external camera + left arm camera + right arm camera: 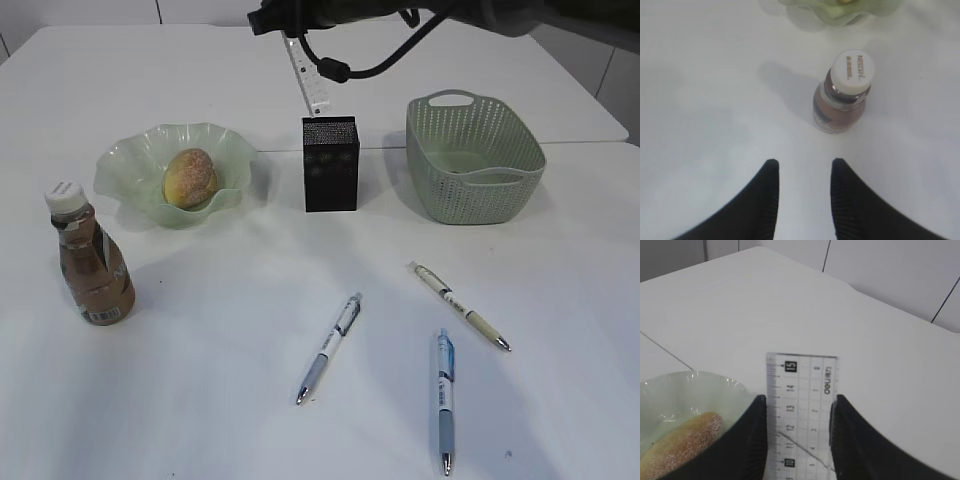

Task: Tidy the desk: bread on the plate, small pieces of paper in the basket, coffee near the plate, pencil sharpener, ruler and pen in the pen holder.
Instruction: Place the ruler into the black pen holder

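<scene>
In the exterior view, a white tabletop point(200, 400) carries a wavy-edged pale green glass plate point(120, 165) at about ten o'clock from the table's middle, with a round sugar-dusted bread roll point(190, 178) lying in it. At eight o'clock from the plate stands a brown coffee bottle with a white cap point(88, 262), upright and near the plate. At twelve o'clock from the middle sits a black square pen holder point(330, 163), and a clear plastic ruler point(307, 75) hangs slanted just above it, held from the top by the dark right arm point(340, 15); its gripper is cut off by the frame edge. At two o'clock is a sage green woven plastic basket point(475, 160). Three ballpoint pens lie apart on the near table: a blue-grey pen point(330, 348) at six o'clock, a cream pen point(460, 305) at four o'clock, and a blue-barrelled pen point(444, 400) at five o'clock. In the left wrist view, the left gripper point(804, 172) hovers with its black jaws spread and holding nothing; the coffee bottle point(842, 95) stands at one o'clock beyond the fingertips, apart from them, with the plate's rim point(810, 12) at twelve o'clock. In the right wrist view, the right gripper point(799, 407) has its jaws pinching the ruler point(801, 410) by its two long edges, the bread point(680, 442) and plate point(670, 390) at eight o'clock below.
</scene>
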Robot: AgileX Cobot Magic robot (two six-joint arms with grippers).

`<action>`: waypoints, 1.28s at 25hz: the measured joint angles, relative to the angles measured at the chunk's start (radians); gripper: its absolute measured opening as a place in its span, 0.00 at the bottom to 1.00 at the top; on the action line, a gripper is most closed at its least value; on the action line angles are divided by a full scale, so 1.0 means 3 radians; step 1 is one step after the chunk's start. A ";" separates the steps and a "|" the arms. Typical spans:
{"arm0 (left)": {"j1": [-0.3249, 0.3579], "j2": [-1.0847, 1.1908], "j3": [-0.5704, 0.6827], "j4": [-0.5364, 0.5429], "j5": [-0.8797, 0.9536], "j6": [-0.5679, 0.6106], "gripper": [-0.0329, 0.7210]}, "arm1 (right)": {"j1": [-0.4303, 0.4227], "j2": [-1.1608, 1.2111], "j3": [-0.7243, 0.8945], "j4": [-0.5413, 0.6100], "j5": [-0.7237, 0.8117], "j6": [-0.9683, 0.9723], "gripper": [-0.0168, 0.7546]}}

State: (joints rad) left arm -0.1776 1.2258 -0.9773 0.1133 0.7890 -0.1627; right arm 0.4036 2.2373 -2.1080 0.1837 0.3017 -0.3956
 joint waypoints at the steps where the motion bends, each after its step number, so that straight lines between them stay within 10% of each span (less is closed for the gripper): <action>1: 0.0000 0.0000 0.0000 0.0000 0.0000 0.0000 0.36 | -0.0009 0.0000 0.0000 0.0007 -0.0007 0.0000 0.41; 32: 0.0000 0.0013 0.0000 0.0000 -0.0074 0.0000 0.36 | -0.0235 0.0280 0.0000 0.0481 -0.0450 0.0006 0.41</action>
State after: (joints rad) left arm -0.1776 1.2296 -0.9773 0.1133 0.7666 -0.1627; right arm 0.3331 2.3213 -2.1080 0.3281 0.1666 -0.3938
